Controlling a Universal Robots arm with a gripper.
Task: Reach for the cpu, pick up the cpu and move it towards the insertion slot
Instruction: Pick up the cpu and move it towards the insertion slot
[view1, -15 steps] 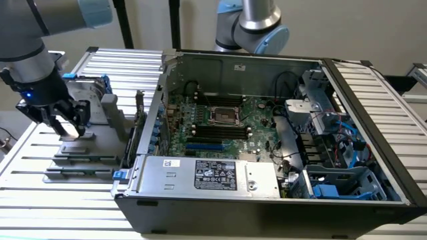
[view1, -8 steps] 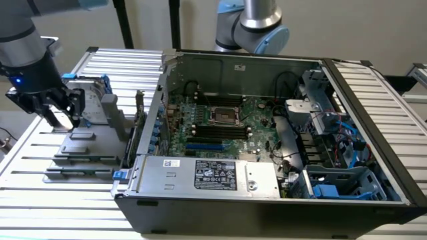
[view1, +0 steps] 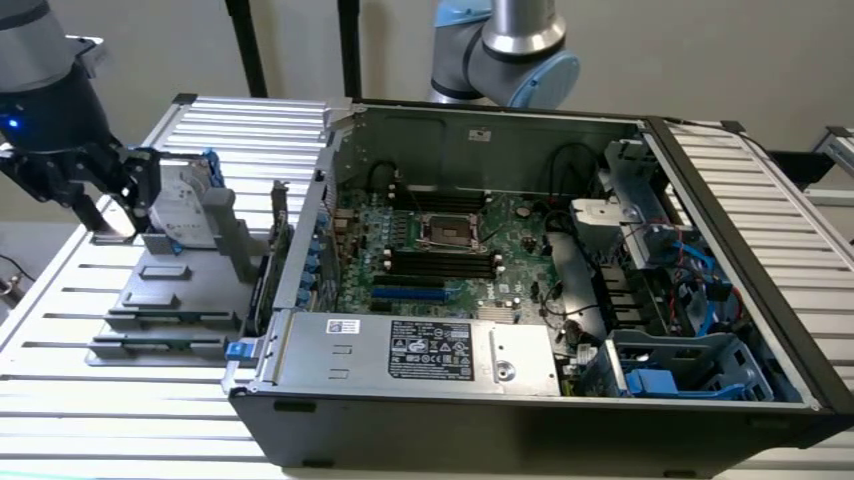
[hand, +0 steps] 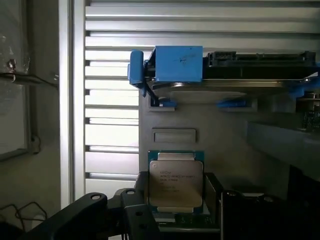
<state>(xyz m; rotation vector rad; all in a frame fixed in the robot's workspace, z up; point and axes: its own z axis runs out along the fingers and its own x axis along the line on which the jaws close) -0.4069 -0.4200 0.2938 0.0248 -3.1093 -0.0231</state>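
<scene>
The end effector (view1: 110, 212) is positioned directly over the chip (hand: 176, 182), which is gripped between its fingers. The chip is held up above the slatted tabletop (view1: 67, 300), near an upright hard drive (view1: 180, 205). The socket (view1: 447, 232) is seen well apart, inside the open computer case (view1: 400, 420).

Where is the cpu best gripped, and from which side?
Likely by two opposite thin edges of the cpu, coming straight down onto its metal lid. It is held flat, lid facing the wrist camera, between the fingers, so only edges offer purchase.
</scene>
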